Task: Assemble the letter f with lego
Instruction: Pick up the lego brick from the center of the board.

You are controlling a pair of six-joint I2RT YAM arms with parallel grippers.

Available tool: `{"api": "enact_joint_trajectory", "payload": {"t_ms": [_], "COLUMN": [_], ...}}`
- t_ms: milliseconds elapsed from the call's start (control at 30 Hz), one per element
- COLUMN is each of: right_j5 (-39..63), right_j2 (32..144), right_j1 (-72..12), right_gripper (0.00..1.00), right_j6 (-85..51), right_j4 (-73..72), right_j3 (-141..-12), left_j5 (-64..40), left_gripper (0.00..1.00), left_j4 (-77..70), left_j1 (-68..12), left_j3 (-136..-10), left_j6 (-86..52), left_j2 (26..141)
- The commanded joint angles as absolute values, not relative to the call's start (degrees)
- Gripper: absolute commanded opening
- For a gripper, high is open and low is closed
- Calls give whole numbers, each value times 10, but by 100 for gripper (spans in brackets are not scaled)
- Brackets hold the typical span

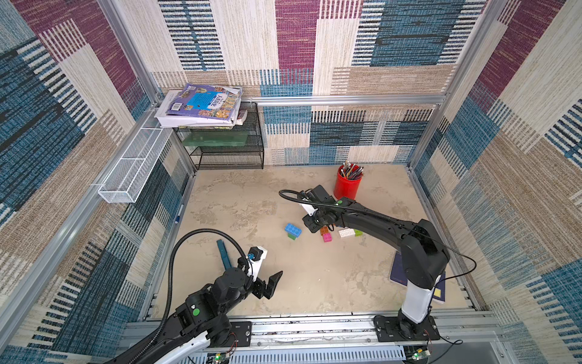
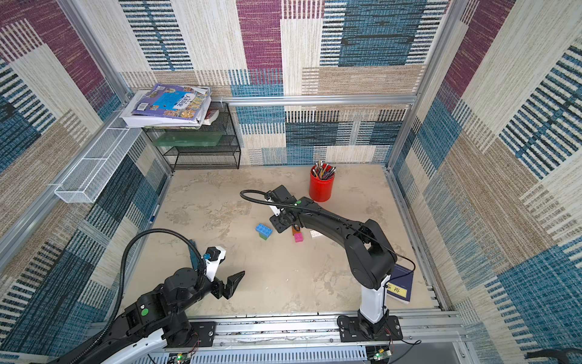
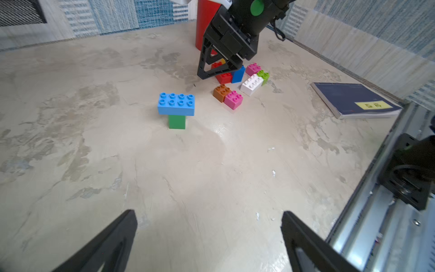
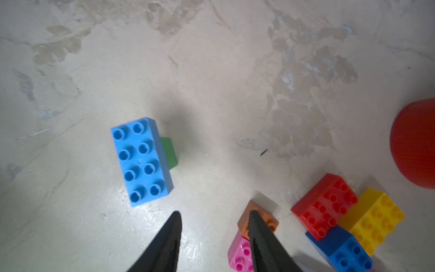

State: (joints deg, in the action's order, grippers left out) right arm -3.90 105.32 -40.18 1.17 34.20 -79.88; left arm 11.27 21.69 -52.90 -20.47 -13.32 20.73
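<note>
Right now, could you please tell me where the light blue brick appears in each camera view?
In a top view: light blue brick mid-table, on a green brick.
In a top view: light blue brick mid-table.
Left wrist: light blue brick near the picture's middle.
Right wrist: light blue brick just beyond the right gripper, studs facing the camera.
Shared landmark: red pen cup, in all four.

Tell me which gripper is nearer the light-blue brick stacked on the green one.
Right. The right gripper hangs just beside the light-blue brick, between it and the loose brick pile; the left gripper sits back toward the front rail, far from it.
</note>
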Motion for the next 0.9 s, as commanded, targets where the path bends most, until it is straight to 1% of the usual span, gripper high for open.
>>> {"api": "enact_joint_trajectory", "payload": {"t_ms": [0,167,600,867], "right_j5": [-75,-125,-114,-103], "right_j2": [1036,1011,1013,1019], "right_j1": [-395,-394,-388,-384], "right_gripper": [50,51,52,50], "right_j6": [-47,-95,-132,-138], "right_j4": [321,295,269,255], "right_j3": [-761,-704,-644,-627], "left_j5": [94,97,104,106], "left_gripper": [99,99,99,99], "left_j4": [196,191,199,197], "left_j1": [-529,-529,-528,-529], "left_j3": [-222,-225,-207,-207], "left_j6": [-121,-112,-119,-119], "left_j2": [236,269,228,231]}}
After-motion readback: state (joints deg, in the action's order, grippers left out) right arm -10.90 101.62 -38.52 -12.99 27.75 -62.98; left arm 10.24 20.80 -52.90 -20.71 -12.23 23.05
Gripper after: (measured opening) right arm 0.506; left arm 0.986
